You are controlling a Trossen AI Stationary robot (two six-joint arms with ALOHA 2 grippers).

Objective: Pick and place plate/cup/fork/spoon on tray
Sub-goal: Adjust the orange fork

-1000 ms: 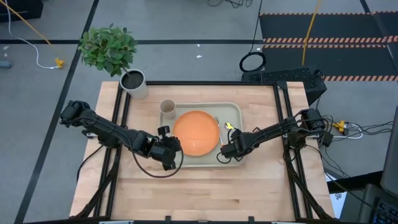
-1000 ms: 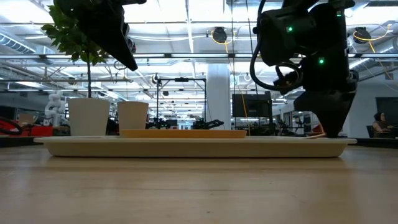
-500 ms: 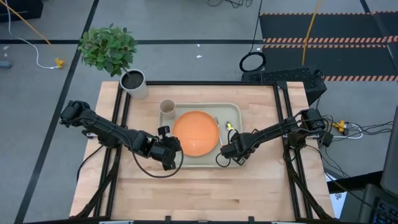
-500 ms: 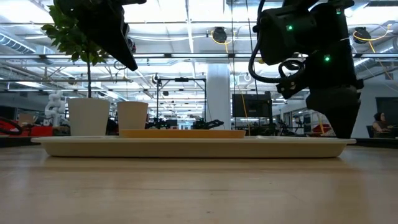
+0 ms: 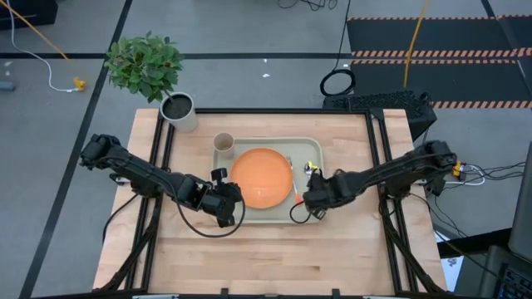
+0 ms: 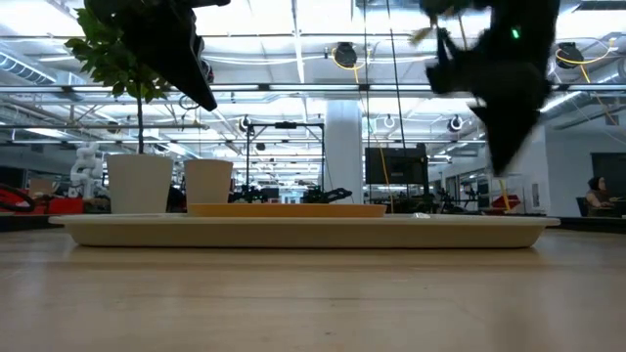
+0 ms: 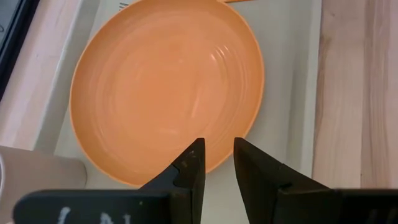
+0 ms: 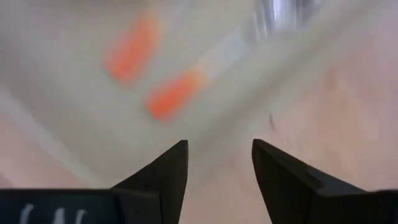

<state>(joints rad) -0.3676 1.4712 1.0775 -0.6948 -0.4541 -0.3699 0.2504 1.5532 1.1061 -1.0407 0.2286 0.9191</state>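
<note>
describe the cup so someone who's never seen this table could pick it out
Find the pale tray in the middle of the wooden table. The cup stands in its far left corner, beside the orange plate. It is small, tan and empty, unlike the bigger white pot of dark soil, which stands off the tray.

Grey floor (image 5: 249, 33) with black mats (image 5: 432, 33), and a ceiling of bright strip lights (image 6: 293, 20).

The right gripper (image 8: 214, 163) is seen with its two dark fingers (image 8: 163, 169) spread apart and empty. At eleven o'clock from them, two blurred orange-red utensil handles (image 8: 171, 96) lie on the pale green-grey tray (image 8: 68, 106).
</note>
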